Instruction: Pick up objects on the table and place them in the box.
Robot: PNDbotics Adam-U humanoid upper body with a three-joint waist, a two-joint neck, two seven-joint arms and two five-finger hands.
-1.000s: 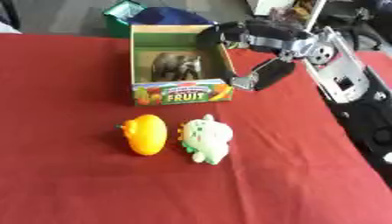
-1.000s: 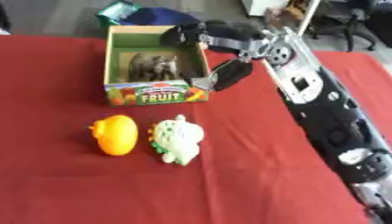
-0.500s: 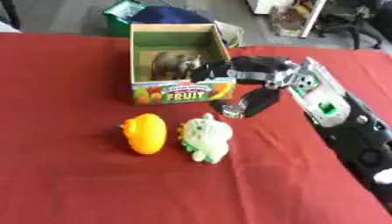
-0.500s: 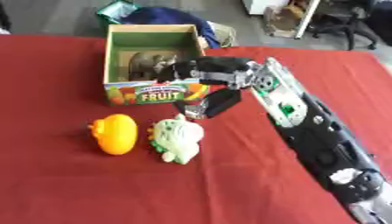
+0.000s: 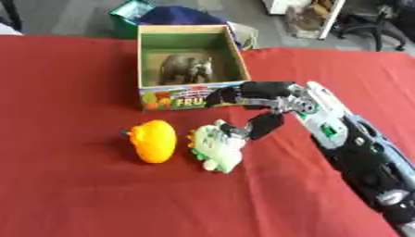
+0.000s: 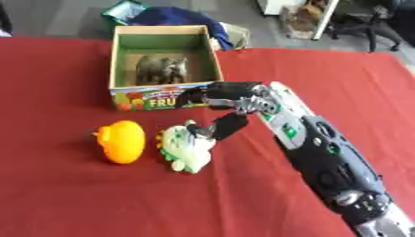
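1. An orange toy [image 5: 152, 140] lies on the red table [image 5: 65, 185] with bare cloth to its left.
2. The pale green toy [image 5: 216, 147] lies just beside it.
3. The box [image 5: 188, 65] holds a grey animal figure [image 5: 185, 68], its details blurred.
4. The right hand [image 5: 253, 105] spreads wide, thumb touching the green toy, fingers before the box front.

Red table [image 5: 73, 185], orange toy [image 5: 153, 140], pale green toy [image 5: 216, 147], grey animal [image 5: 186, 67].
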